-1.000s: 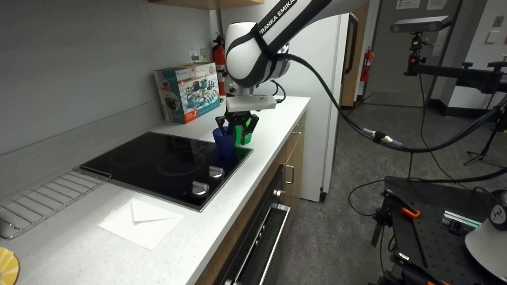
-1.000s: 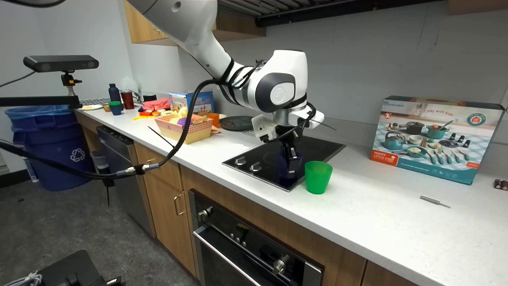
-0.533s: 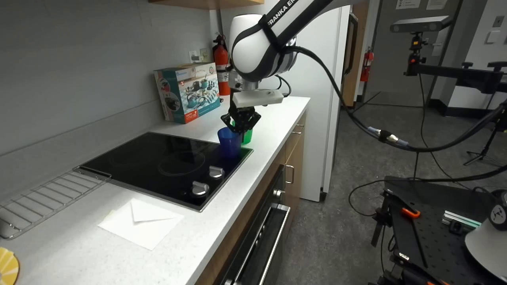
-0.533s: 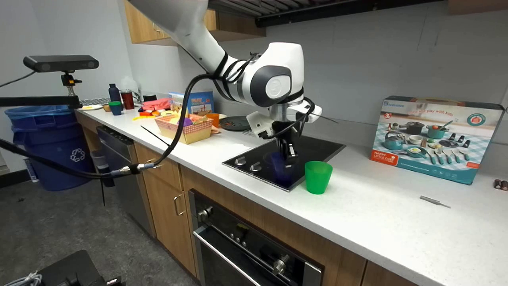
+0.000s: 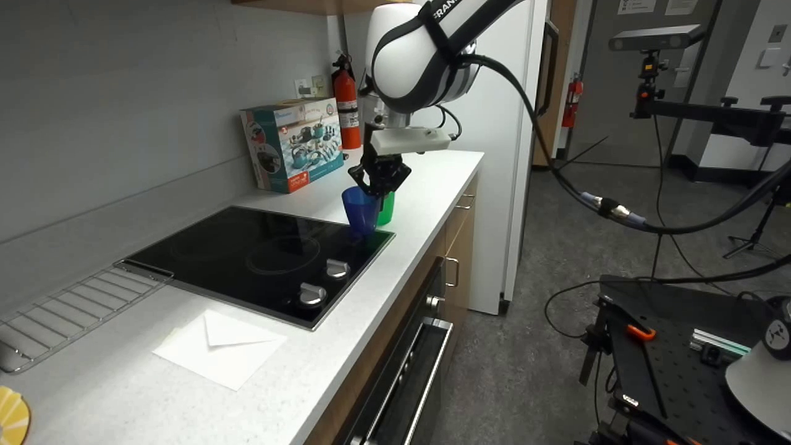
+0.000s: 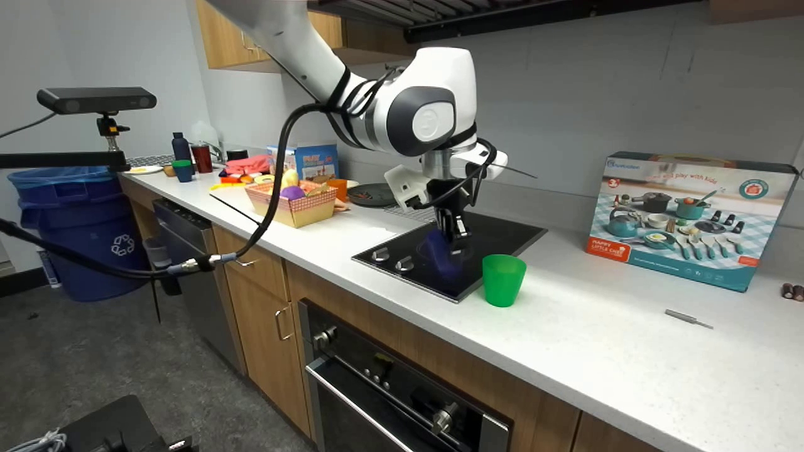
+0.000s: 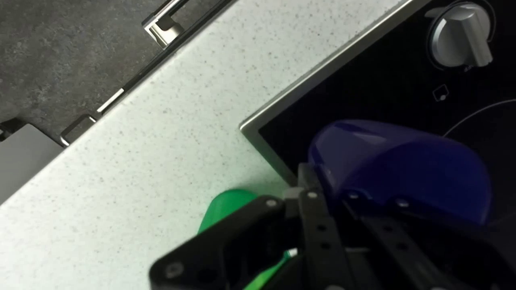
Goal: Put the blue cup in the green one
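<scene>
The blue cup (image 5: 359, 211) is a dark-blue tumbler over the near right corner of the black cooktop, slightly tilted and seemingly just above the glass. It also shows in an exterior view (image 6: 441, 258), dark against the cooktop. My gripper (image 5: 375, 193) is shut on its wall at the rim. In the wrist view the gripper (image 7: 328, 191) has one finger outside the blue cup (image 7: 403, 161) and one seen through its wall. The green cup (image 6: 504, 280) stands upright on the white counter beside the cooktop corner. In the wrist view the fingers partly cover the green cup (image 7: 225, 207).
The cooktop (image 5: 272, 247) has two silver knobs (image 5: 312, 295). A printed toy box (image 6: 691, 220) stands by the wall. A small tool (image 6: 688, 318) lies on the counter (image 6: 597, 351). A food basket (image 6: 295, 210), an envelope (image 5: 216, 346) and a wire rack (image 5: 74, 315) are farther along.
My gripper has shut on the blue cup's wall and moved up, raising and tilting the cup slightly. The cup has shifted a little toward the green cup, which has not moved.
</scene>
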